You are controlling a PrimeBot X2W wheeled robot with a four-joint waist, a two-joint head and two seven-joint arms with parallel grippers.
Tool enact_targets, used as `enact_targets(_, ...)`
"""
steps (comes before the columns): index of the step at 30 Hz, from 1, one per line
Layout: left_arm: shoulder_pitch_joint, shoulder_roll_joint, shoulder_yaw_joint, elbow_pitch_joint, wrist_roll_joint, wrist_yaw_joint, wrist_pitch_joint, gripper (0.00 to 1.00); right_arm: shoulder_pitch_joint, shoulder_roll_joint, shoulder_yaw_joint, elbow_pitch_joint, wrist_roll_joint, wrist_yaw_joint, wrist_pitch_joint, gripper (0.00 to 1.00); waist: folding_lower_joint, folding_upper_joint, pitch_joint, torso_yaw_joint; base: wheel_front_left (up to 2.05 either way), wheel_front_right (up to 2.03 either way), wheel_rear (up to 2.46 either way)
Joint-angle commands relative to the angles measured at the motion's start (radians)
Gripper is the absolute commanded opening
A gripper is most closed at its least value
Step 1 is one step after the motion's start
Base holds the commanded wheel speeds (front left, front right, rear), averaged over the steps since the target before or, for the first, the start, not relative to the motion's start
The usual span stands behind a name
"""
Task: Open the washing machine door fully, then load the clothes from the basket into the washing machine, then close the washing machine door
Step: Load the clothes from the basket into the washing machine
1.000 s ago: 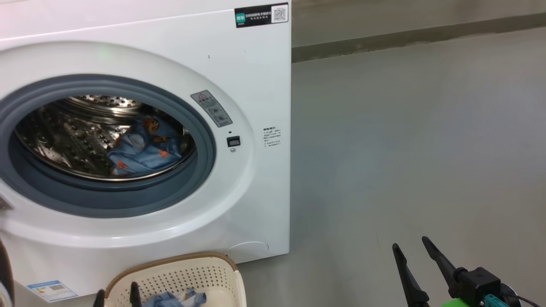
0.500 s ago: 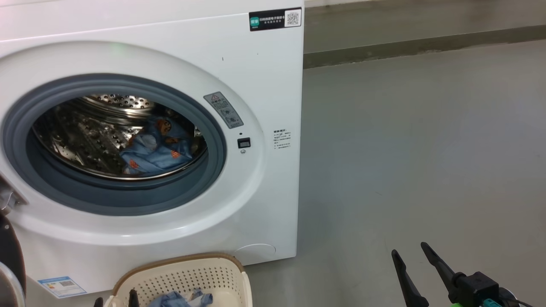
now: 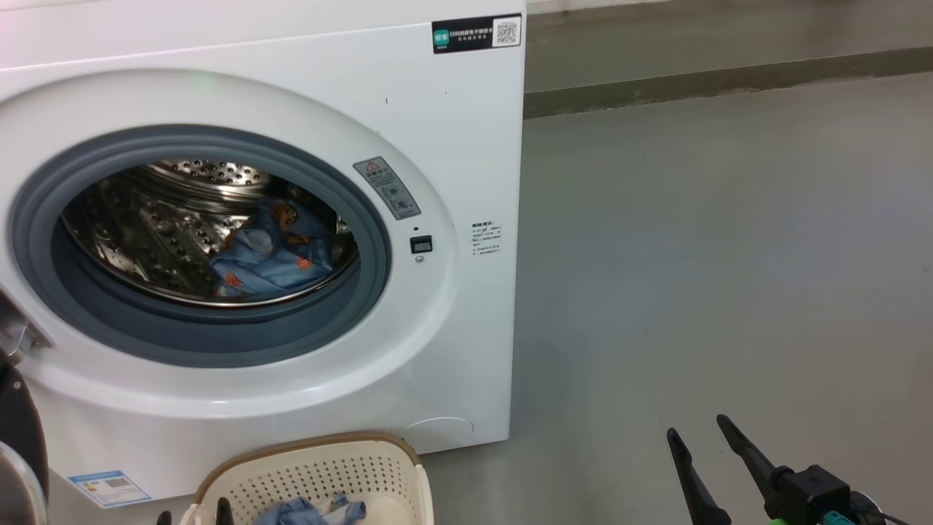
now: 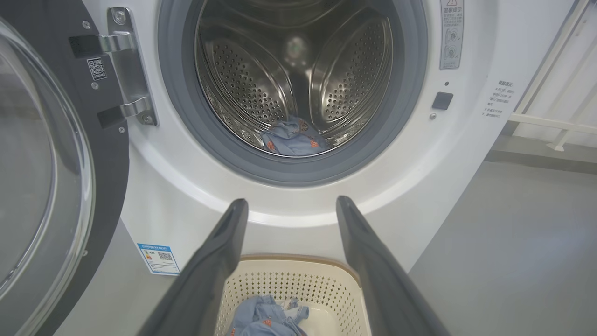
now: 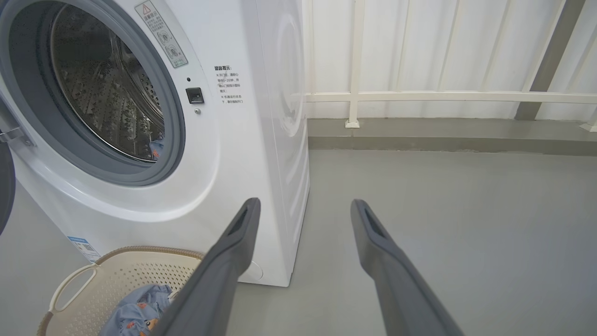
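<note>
The washing machine (image 3: 452,146) stands with its door (image 4: 46,186) swung wide open to the left on a metal hinge (image 4: 126,70). One piece of light blue bear-print clothes (image 3: 273,251) lies in the steel drum (image 4: 247,84). The cream basket (image 3: 379,467) sits on the floor before the machine and holds more blue clothes (image 4: 261,317) with a bit of pale cloth (image 4: 291,305). My left gripper (image 4: 291,201) hangs open just above the basket, holding nothing. My right gripper (image 3: 696,428) is open over bare floor, right of the machine.
Grey floor (image 3: 729,255) stretches to the right of the machine. A white railing and panelled wall (image 5: 443,95) run along a low kerb behind. A blue energy label (image 3: 109,487) sits low on the machine's front.
The head camera has turned slightly, shifting the whole scene to the right. The left fingertips sit lower at the picture's bottom edge. The clothes have not moved.
</note>
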State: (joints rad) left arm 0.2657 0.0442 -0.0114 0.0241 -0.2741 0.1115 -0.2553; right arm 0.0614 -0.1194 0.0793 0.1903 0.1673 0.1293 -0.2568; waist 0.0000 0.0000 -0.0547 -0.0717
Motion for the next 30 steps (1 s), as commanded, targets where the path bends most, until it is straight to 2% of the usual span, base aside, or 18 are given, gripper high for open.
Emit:
enact_targets(1,-0.021,0.006,0.035,-0.03,0.003,0.007,-0.006,1.0,-0.018,-0.01,0.023,-0.022,-0.007,0.001,-0.005,1.0,0.0,0.0,0.0,-0.001,0.0,0.0,0.0)
enact_targets(12,-0.029,0.006,0.04,-0.004,0.013,-0.002,-0.006,1.0,-0.024,-0.001,0.032,-0.023,-0.002,0.001,-0.005,1.0,0.0,0.0,0.033,-0.03,0.0,0.0,0.0)
enact_targets(19,-0.057,0.006,0.04,0.071,0.002,-0.009,-0.006,1.0,-0.03,0.005,0.033,-0.025,0.002,0.001,-0.005,1.0,0.0,0.0,0.074,-0.057,0.0,0.0,0.0)
enact_targets(25,-0.152,0.006,0.047,0.179,0.004,-0.026,-0.006,1.0,-0.065,0.013,0.035,-0.034,0.009,0.001,-0.005,1.0,0.0,0.0,0.163,-0.089,0.0,0.0,0.0)
enact_targets(30,-0.255,0.012,0.049,0.325,0.007,-0.043,-0.004,1.0,-0.109,0.021,0.039,-0.039,0.017,0.001,-0.005,1.0,0.0,0.0,0.246,-0.119,0.0,0.0,0.0)
